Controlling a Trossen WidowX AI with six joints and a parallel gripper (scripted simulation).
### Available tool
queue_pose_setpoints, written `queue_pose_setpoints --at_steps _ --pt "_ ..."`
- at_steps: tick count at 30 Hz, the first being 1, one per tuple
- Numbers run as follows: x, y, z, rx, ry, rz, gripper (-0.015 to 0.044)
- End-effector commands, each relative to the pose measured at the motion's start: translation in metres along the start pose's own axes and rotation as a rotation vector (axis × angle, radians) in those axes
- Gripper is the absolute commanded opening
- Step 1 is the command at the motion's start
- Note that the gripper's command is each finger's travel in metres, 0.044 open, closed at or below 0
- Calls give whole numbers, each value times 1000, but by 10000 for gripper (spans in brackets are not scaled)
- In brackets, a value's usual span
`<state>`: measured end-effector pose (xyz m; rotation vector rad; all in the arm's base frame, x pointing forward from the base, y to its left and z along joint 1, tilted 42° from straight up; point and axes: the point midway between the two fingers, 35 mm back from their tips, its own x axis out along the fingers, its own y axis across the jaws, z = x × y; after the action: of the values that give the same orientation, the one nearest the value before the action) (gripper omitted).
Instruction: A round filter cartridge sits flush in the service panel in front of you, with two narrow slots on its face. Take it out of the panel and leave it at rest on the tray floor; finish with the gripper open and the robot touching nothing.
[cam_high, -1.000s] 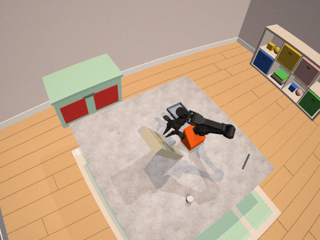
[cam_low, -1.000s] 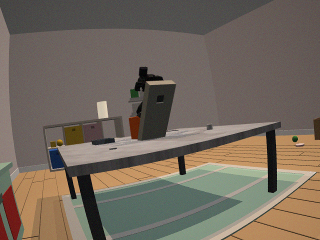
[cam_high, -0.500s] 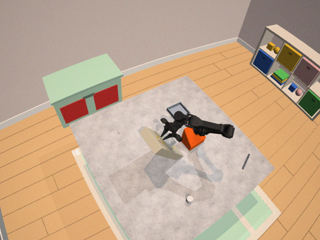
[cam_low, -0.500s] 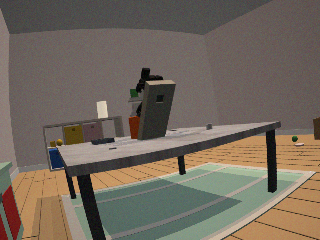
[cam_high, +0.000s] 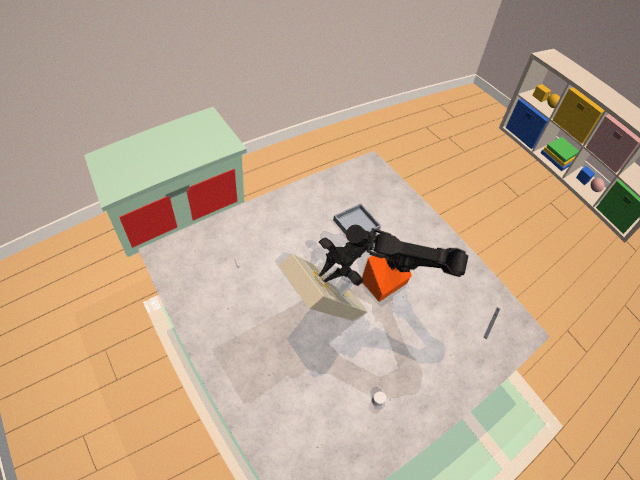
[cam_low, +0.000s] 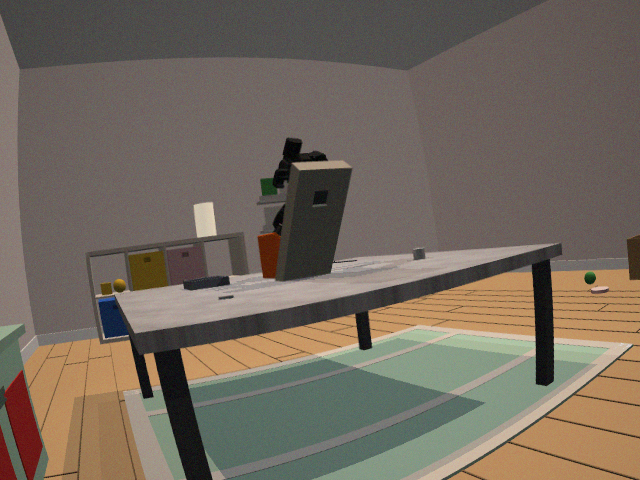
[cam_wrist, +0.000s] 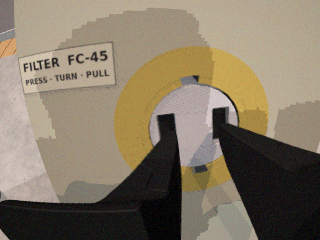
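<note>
Two fingertips of the hand (cam_wrist: 194, 120) sat right in the slots of the filter (cam_wrist: 192, 124), which was in its yellow ring on the panel (cam_high: 320, 289) mid-worktop. Hand was partly closed to match the slot spacing, not gripping anything. Makes sense given the label (cam_wrist: 67, 67) said press, turn, pull. Tray (cam_high: 342, 223) waited toward the far edge.
</note>
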<state>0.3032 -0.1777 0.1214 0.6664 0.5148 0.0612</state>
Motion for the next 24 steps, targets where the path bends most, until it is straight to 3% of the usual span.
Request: queue_pose_setpoints --at_steps 1,24 --pt "0 -1 -1 4 0 -5 102" --pt "3 -1 1 4 0 -5 102"
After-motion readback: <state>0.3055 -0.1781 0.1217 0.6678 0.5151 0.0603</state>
